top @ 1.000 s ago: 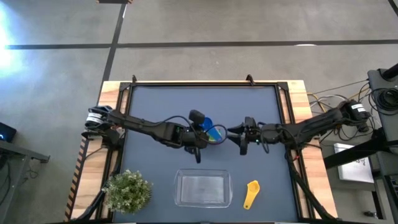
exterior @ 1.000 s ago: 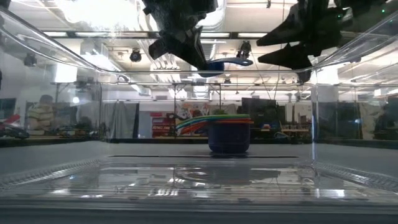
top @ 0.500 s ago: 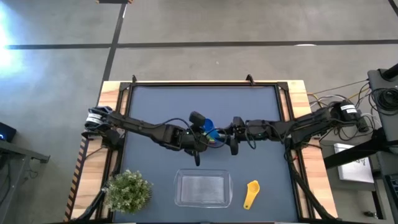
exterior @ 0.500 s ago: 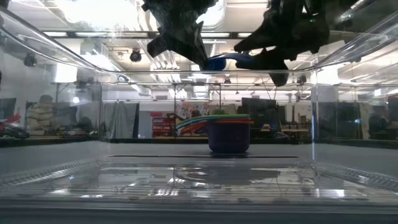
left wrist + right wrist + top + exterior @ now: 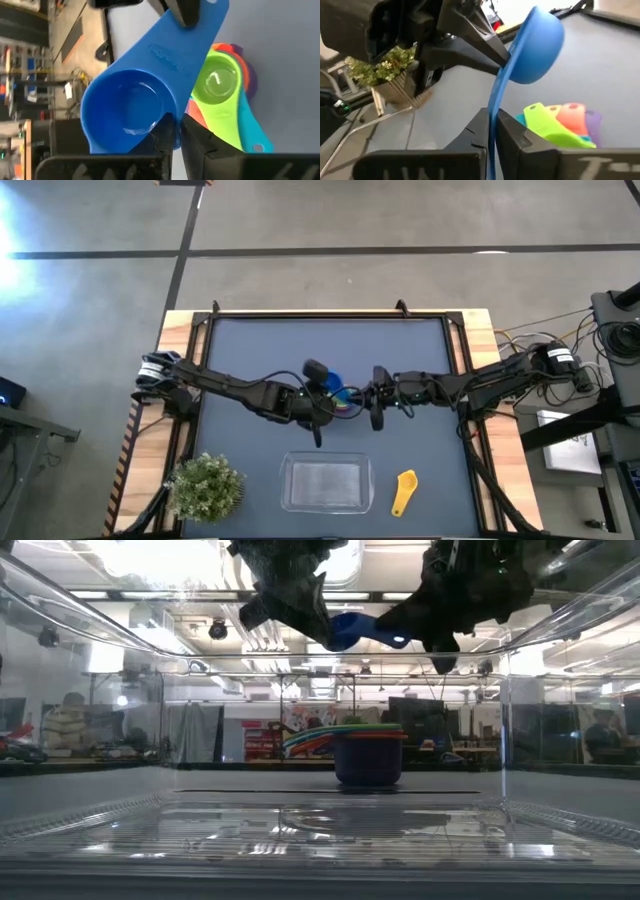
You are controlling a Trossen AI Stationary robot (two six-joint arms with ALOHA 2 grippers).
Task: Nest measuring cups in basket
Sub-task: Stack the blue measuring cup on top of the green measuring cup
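Both hands pinch the light, stiff blue measuring cup [image 5: 127, 107]: left hand [image 5: 172, 131] at its rim, right hand [image 5: 492, 125] on its handle, probably the safest hold.

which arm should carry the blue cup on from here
Probably right. The right gripper clamps the blue cup's handle, leaving its bowl free, while the left gripper only pinches the bowl rim above the nested stack.
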